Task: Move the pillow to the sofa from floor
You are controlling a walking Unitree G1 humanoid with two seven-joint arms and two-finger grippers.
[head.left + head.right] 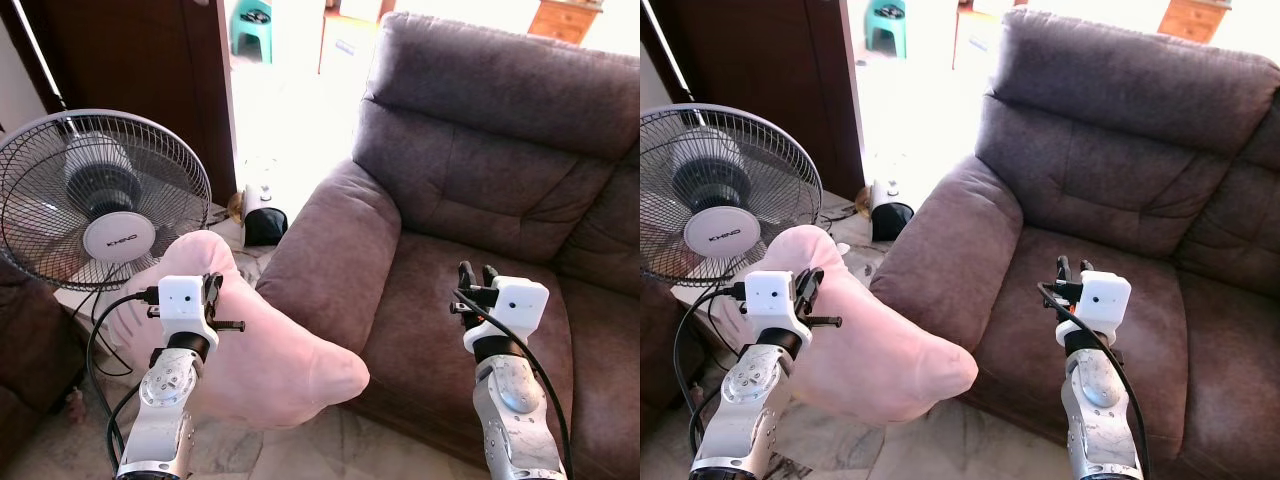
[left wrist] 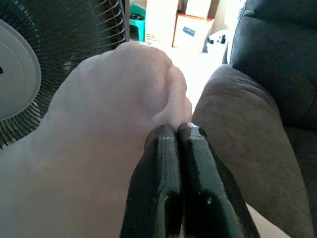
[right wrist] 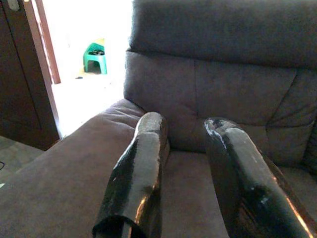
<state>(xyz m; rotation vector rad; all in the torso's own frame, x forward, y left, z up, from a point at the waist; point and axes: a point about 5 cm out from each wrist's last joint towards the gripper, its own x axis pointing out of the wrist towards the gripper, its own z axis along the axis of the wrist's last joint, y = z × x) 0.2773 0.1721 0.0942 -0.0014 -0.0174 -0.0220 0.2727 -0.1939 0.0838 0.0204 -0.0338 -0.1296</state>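
Note:
A pale pink pillow [image 1: 270, 360] hangs off the floor, just left of the sofa's armrest [image 1: 330, 250]. My left gripper [image 1: 213, 290] is shut on its upper edge; in the left wrist view the two black fingers [image 2: 163, 163] press together with pink fabric bulging around the tips. The brown-grey sofa [image 1: 480, 170] takes up the right half of the scene. Over its seat cushion [image 1: 430, 330] my right gripper [image 1: 476, 273] stands open with nothing between its fingers [image 3: 143, 163], which point at the backrest.
A standing fan [image 1: 100, 195] is close on the left, with its cable trailing on the floor. A small white and black appliance [image 1: 262, 215] sits on the floor by a dark wooden door [image 1: 150, 60]. A green stool [image 1: 250, 22] stands in the bright doorway beyond.

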